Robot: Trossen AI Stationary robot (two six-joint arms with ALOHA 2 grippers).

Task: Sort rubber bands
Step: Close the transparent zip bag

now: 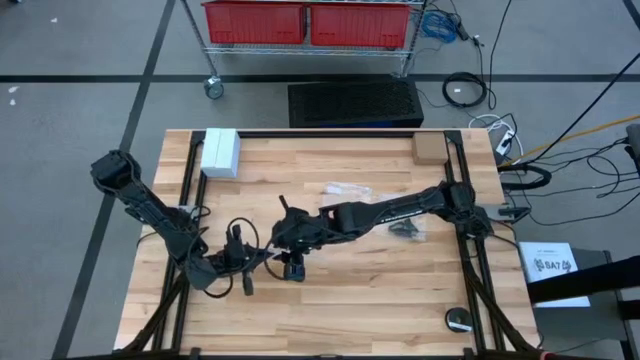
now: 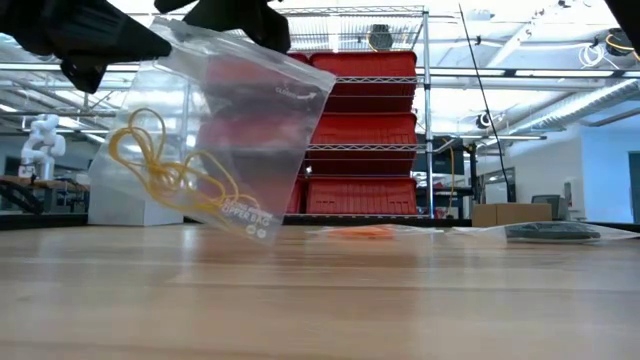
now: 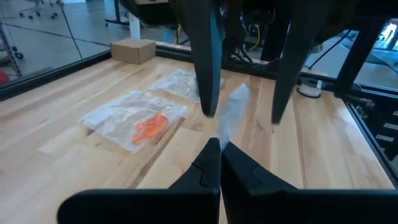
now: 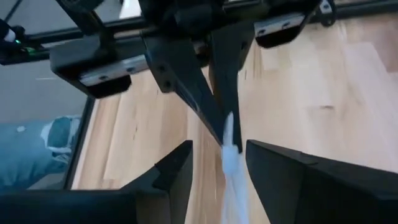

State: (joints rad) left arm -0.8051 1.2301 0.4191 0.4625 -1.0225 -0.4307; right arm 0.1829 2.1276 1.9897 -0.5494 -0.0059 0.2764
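Observation:
A clear zip bag [image 2: 225,120] with yellow rubber bands [image 2: 165,172] in its lower part hangs tilted above the table's middle left. My left gripper [image 3: 219,148] is shut on the bag's upper edge. My right gripper [image 4: 217,152] is open. One finger stands on each side of the same edge [image 4: 229,149], with a gap on both sides. In the left wrist view its two fingers [image 3: 208,68] straddle the bag just beyond my left fingertips. A flat bag holding orange bands [image 3: 150,127] lies on the table farther back. My left gripper pinches the bag's upper edge [image 3: 225,127] between its two fingertips, close to a corner. The fingers come roughly level from the table's left side. The bag hangs below them, tilted and clear of the table, with the yellow bands sagging in its lower part.
Another clear bag [image 1: 345,190], with black bands, lies beside the orange one, to the right. A white box [image 1: 220,152] and a cardboard box [image 1: 428,148] stand at the far edge. A black round object [image 1: 458,320] lies near the front right corner.

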